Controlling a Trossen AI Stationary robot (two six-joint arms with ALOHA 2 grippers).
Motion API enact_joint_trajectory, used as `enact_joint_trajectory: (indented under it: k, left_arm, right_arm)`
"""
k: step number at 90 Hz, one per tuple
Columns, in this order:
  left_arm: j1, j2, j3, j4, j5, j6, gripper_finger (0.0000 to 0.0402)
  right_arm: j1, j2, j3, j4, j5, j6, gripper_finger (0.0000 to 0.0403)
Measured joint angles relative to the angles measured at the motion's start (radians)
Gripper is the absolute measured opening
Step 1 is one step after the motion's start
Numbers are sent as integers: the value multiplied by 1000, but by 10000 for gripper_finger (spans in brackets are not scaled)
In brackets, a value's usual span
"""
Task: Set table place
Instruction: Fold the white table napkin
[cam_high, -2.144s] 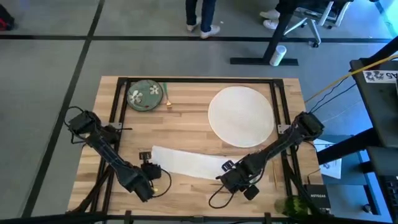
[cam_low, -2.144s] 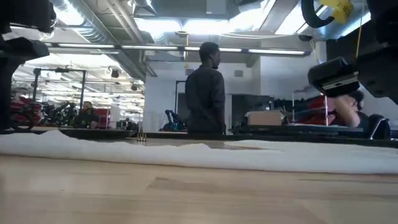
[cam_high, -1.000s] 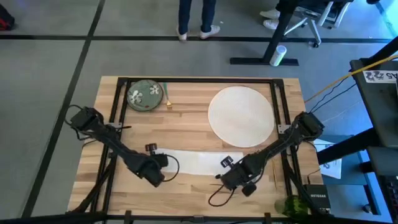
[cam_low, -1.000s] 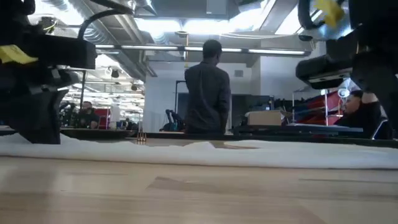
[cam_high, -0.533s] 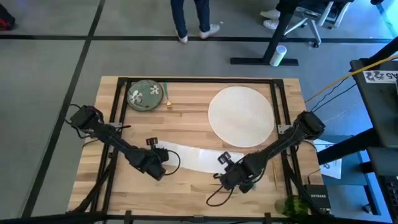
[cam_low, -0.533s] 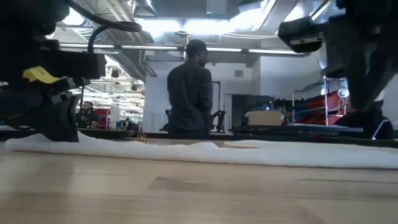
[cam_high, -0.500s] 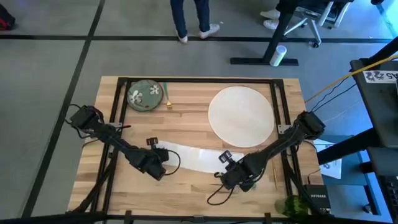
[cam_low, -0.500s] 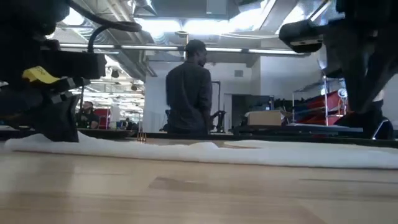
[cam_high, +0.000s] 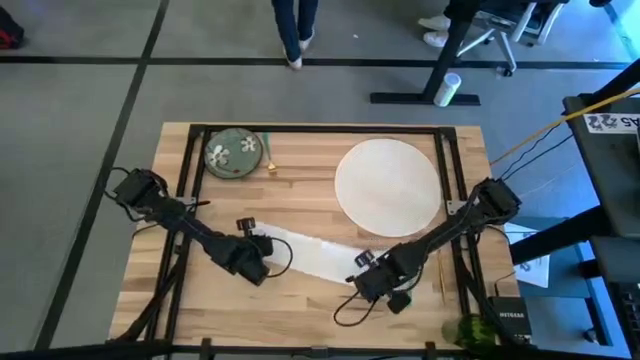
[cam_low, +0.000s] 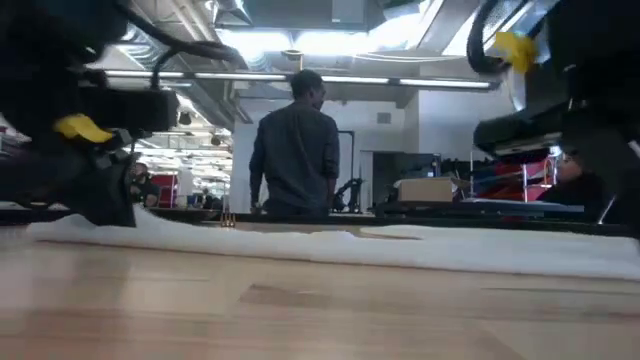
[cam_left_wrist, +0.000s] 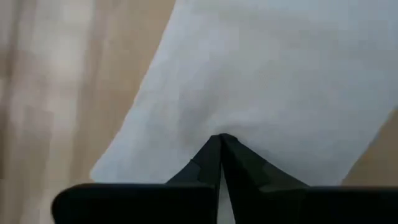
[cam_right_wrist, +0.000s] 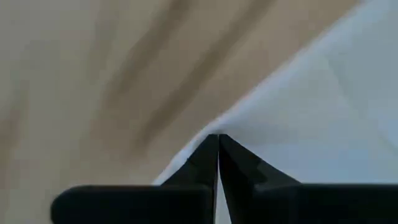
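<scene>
On the wooden table (cam_high: 300, 205), the white napkin (cam_high: 315, 255) lies crosswise between the arms; left gripper (cam_left_wrist: 219, 138) and right gripper (cam_right_wrist: 217, 138) each pinch one end.

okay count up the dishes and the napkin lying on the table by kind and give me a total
Big white plate: 1
Small green flowered dish: 1
White napkin: 1, pinched at one end by the left gripper and at the other by the right gripper
Total: 3

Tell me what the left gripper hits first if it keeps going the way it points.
Probably the napkin: the left gripper is shut on its edge, cloth directly ahead, the table beneath. Depth is unclear.
</scene>
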Motion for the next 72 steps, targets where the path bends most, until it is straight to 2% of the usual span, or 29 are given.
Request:
enact_joint_trajectory:
  k: [21, 42, 59, 72]
  left_arm:
    - [84, -3, -5, -3, -122, 110, 0]
    - [132, -52, 59, -13, -144, 210, 0]
    - [107, -104, 130, -35, -153, 227, 0]
    - [67, -111, 178, 7, -120, 237, 0]
  right_arm:
    - [0, 3, 0, 112, -17, -9, 0]
    - [0, 3, 26, 95, -8, -42, 0]
    - [0, 3, 87, -45, 66, -71, 0]
    - [0, 3, 132, -257, 201, -63, 0]
